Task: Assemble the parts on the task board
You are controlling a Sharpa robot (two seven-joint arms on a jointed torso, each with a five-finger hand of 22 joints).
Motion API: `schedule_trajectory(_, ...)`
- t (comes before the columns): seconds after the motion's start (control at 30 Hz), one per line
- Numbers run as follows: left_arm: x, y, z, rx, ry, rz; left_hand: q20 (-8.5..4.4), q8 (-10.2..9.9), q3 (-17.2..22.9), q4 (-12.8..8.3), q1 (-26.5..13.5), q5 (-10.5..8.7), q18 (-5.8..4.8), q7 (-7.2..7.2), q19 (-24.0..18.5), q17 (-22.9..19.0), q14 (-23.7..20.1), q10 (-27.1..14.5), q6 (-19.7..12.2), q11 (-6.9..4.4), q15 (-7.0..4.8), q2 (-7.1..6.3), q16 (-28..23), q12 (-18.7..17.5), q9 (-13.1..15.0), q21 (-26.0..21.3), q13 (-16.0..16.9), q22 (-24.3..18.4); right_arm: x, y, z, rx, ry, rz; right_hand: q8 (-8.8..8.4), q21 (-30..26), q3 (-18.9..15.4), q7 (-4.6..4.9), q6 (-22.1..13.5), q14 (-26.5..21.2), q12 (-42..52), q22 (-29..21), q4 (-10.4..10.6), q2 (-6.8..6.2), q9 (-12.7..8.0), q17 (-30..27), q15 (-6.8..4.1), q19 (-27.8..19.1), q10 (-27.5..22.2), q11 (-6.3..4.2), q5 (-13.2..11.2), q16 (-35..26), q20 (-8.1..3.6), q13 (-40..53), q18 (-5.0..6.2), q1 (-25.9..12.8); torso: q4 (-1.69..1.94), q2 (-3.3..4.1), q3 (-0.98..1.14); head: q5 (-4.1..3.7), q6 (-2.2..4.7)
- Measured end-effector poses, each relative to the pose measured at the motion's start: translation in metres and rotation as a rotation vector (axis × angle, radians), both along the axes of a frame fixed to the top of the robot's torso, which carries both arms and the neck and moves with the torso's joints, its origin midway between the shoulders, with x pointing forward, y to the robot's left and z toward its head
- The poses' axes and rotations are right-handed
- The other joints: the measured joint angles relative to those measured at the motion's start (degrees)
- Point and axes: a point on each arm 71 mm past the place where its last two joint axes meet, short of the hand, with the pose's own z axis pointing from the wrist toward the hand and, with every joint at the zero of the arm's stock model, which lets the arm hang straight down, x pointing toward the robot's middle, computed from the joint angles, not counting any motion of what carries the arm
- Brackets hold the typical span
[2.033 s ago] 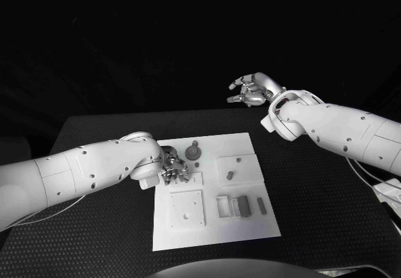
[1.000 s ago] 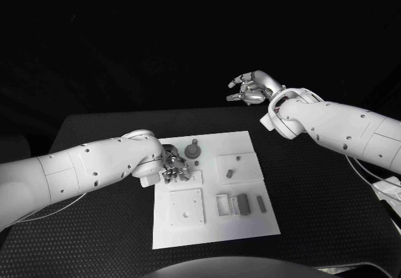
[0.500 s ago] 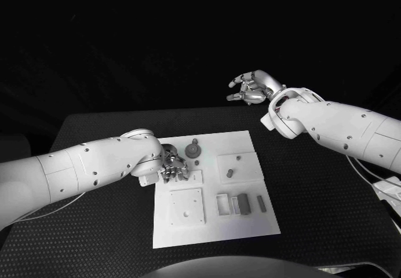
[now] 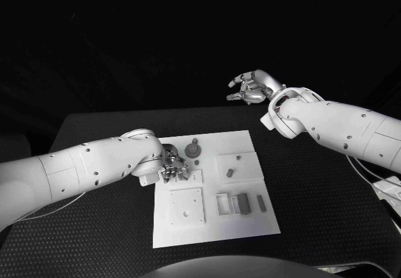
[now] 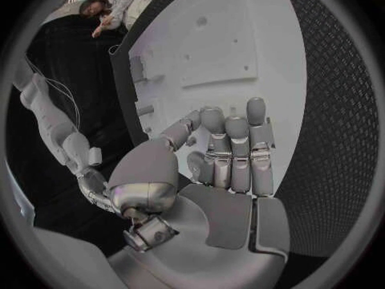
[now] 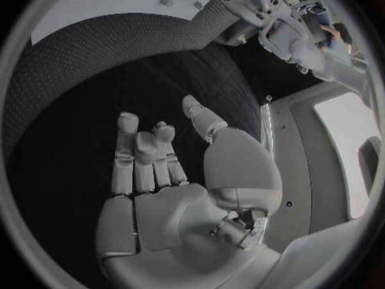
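The white task board (image 4: pixel 251 223) lies in the middle of the black table. A round grey part (image 4: pixel 193 152) sits near its far edge. A small grey piece (image 4: pixel 229 172) lies on a raised square plate (image 4: pixel 238 161). A grey block (image 4: pixel 243 204) and a thin grey piece (image 4: pixel 261 202) lie at the near right. My left hand (image 4: pixel 173 165) is over the board's far left part, fingers pointing down at it. In the left wrist view the left hand (image 5: pixel 228 154) has its fingers side by side with an empty palm. My right hand (image 4: pixel 248 88) hangs high beyond the table's far edge, holding nothing.
A square plate with holes (image 4: pixel 186 207) takes up the board's near left, beside a small white frame (image 4: pixel 223 205). Black textured table (image 4: pixel 317 191) surrounds the board on all sides. In the right wrist view the board (image 6: pixel 112 0) lies far from the right hand (image 6: pixel 156 167).
The right hand has stayed still. The left hand has stayed over the board's far left part.
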Motion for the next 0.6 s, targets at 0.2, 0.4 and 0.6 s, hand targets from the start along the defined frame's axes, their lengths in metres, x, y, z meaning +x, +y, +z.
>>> schedule_trajectory(0.2,0.0,-0.0012,-0.0001,0.004,-0.005,-0.006,0.0,0.0,0.0,0.0,-0.08,0.0,0.0,0.0,0.0,-0.25,0.0,0.0,0.0,0.0,0.0,0.08,0.47,0.38,0.14,0.0,0.0,0.0,-0.0004,0.0008,0.0001,0.001,0.0,0.002,0.0,0.0,-0.07,0.03,-0.03,0.0,0.0,0.0,-0.07,0.0,0.0,0.0,0.0,0.0,0.0,0.0,0.0,0.0,0.0,0.0,-0.01,0.0,-0.01,0.01,0.01,-0.03,-0.08)
schedule_trajectory(0.4,0.0001,-0.0027,-0.0003,0.008,-0.009,-0.011,0.11,0.11,0.0,0.0,-0.37,0.0,0.01,0.0,0.1,-0.44,0.0,0.0,0.0,0.0,0.0,0.26,0.81,0.39,0.23,0.0,0.0,0.04,-0.0005,0.0012,0.0001,0.001,0.001,0.004,0.0,0.0,-0.07,0.04,-0.05,0.0,0.0,0.0,-0.07,0.0,0.0,0.0,0.0,0.0,0.0,0.0,0.0,0.0,0.0,-0.05,-0.01,0.0,-0.01,0.01,0.05,-0.06,-0.13)
schedule_trajectory(0.6,0.0004,-0.0038,-0.0003,0.013,-0.012,-0.015,0.2,0.28,0.0,0.0,-0.48,-0.01,0.01,0.0,0.19,-0.57,0.0,0.0,0.0,0.0,0.0,0.2,0.87,0.62,0.48,0.0,0.0,0.04,-0.0005,0.0012,0.0,0.001,0.001,0.004,0.0,0.0,-0.07,0.06,-0.06,0.0,0.0,0.0,-0.07,0.0,0.01,0.0,0.0,0.0,0.0,0.0,0.0,0.0,0.0,-0.05,-0.02,0.0,-0.02,0.01,0.06,-0.07,-0.13)
